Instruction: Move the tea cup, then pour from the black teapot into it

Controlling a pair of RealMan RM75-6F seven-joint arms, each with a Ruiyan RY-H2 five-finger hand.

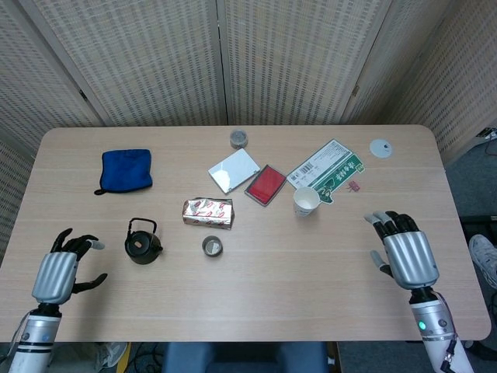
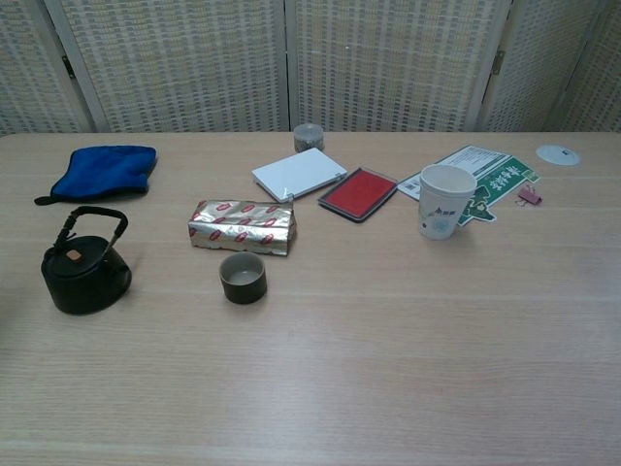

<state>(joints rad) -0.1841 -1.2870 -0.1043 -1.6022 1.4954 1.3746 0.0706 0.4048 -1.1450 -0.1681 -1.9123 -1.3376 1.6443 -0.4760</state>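
A small dark tea cup [image 1: 212, 246] [image 2: 243, 278] stands upright near the table's middle, just in front of a foil packet. The black teapot [image 1: 143, 243] [image 2: 84, 274] with its wire handle sits to the cup's left. My left hand [image 1: 57, 272] hovers at the table's near left, left of the teapot, fingers apart and empty. My right hand [image 1: 407, 254] is at the near right, far from the cup, fingers spread and empty. Neither hand shows in the chest view.
A foil packet [image 1: 207, 213] lies behind the cup. A white paper cup [image 1: 305, 201], red pad [image 1: 265, 184], white box [image 1: 233, 170], green-white carton [image 1: 327, 169], blue cloth [image 1: 126, 169], small tin [image 1: 238, 139] and white disc [image 1: 380, 148] fill the far half.
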